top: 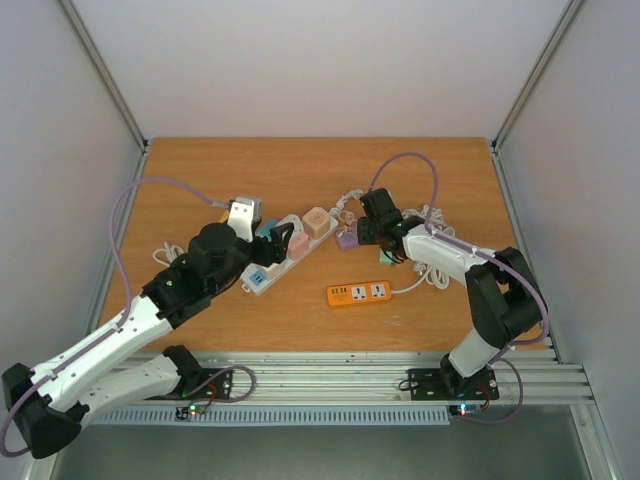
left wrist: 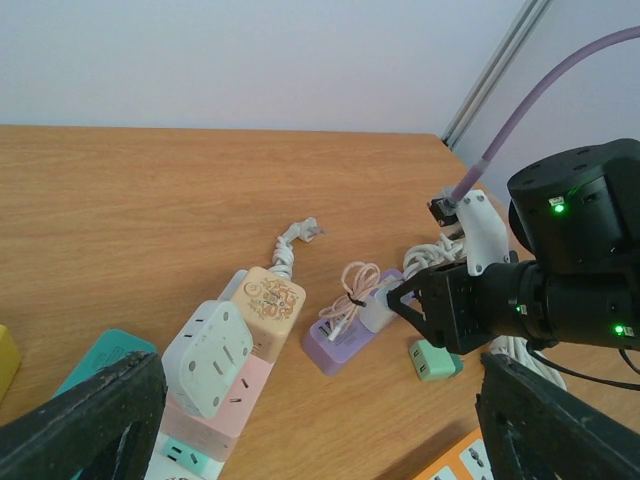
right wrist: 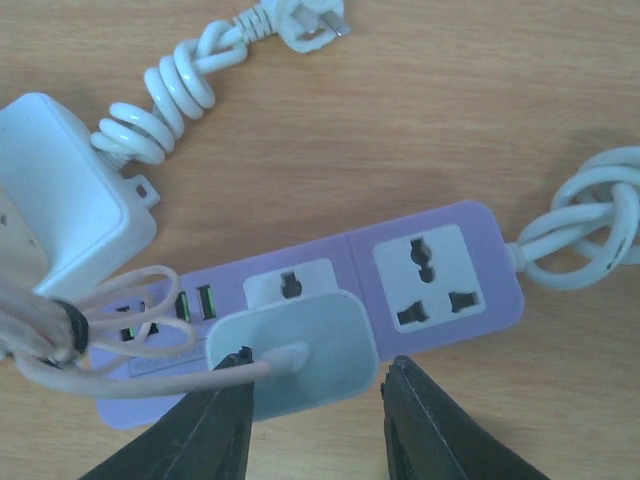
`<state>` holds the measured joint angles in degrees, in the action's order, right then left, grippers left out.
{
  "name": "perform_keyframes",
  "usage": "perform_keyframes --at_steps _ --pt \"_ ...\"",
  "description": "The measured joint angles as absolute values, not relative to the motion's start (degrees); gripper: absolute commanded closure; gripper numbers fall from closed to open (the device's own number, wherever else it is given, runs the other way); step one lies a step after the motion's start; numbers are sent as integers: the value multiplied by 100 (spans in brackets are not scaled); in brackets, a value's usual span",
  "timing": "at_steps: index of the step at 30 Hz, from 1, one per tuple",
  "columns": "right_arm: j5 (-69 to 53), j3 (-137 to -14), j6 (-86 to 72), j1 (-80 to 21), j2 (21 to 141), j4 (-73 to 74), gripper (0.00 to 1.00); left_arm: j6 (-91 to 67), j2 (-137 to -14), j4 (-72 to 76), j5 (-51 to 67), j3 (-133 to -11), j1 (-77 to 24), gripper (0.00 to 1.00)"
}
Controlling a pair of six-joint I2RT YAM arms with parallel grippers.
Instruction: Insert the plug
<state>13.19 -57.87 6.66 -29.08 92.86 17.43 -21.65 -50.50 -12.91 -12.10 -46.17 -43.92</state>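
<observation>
- Bottom of the top view: both arm bases sit on the rail at the near edge of the table; one arm runs up from the lower left, the other from the lower right.
- Just above the rail, centre-right: orange power strip lies flat; it is apart from both arms.
- Centre-left: your left gripper hangs over the white power strip; in the left wrist view its fingers fill the bottom corners, spread wide.
- On that strip: white cube adapter at lower left; peach cube adapter just above it.
- Centre of the top view: your right gripper points down at the purple power strip.
- Task thing: white charger plug is lower centre in the right wrist view, over the purple strip's near edge and left of the big universal socket.
- Claw there: one finger overlaps the plug's lower-left corner; the other sits just beside its right edge; jaws straddle it; you cannot tell whether they pinch it.
- Left of the plug: thin cable bundle, tied with a dark band, lies over the strip's USB end.
- Lower right of the left wrist view: green adapter on the table beside the purple strip.
- Top of the right wrist frame: coiled white cord ends in a loose plug head lying on the wood.
</observation>
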Motion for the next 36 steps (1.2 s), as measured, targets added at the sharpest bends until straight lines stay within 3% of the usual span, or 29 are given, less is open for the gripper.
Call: perform_keyframes --at_steps 19,23,27,36 --pt "1275 -5887 1013 -2926 9583 1302 69 -2235 -5072 -1295 -1081 -4617 -4307 15" --pt "1297 -5833 987 -2932 9531 1260 61 -2246 -5087 -1291 -1068 -4617 -4281 15" --pt "1326 -5835 895 -2932 9334 1651 47 -2252 -5164 -1291 -1044 -4617 -4272 15" --pt "1732 -5570 145 -2932 8112 2263 36 -2257 -5181 -1297 -996 -4617 -4239 15"
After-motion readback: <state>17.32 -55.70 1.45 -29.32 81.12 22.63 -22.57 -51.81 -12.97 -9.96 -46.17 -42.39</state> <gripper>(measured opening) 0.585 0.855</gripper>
